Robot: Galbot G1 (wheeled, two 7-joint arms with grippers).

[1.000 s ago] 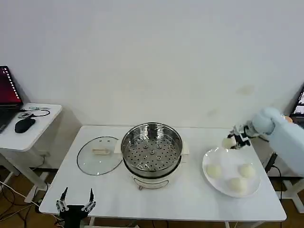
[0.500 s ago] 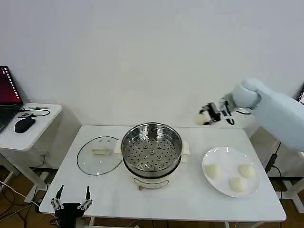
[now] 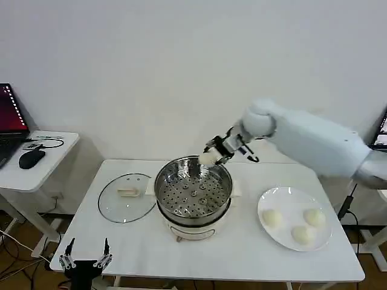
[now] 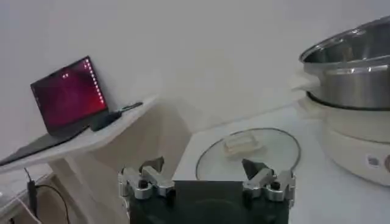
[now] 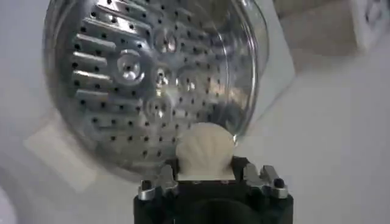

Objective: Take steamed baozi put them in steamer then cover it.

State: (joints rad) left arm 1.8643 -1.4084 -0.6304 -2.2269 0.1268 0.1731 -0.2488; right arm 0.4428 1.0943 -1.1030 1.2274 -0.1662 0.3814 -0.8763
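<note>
The shiny steamer (image 3: pixel 193 192) stands mid-table on its white base, its perforated floor (image 5: pixel 140 85) bare. My right gripper (image 3: pixel 213 154) is shut on one cream-white baozi (image 5: pixel 205 151) and hangs over the steamer's far rim. Three more baozi (image 3: pixel 273 218) lie on the white plate (image 3: pixel 290 200) at the right. The glass cover (image 3: pixel 126 197) rests flat on the table left of the steamer, and its white handle (image 4: pixel 239 144) faces up. My left gripper (image 3: pixel 84 254) is open, raised at the table's front left corner, holding nothing.
A side table (image 3: pixel 36 158) at the left carries a laptop (image 4: pixel 68 96) and a mouse (image 3: pixel 30 158). The white wall runs close behind the table. Bare tabletop lies in front of the steamer (image 3: pixel 199 257).
My right arm has carried the baozi up from the plate and leftward across the table to above the steamer's far rim. The left gripper has barely moved.
</note>
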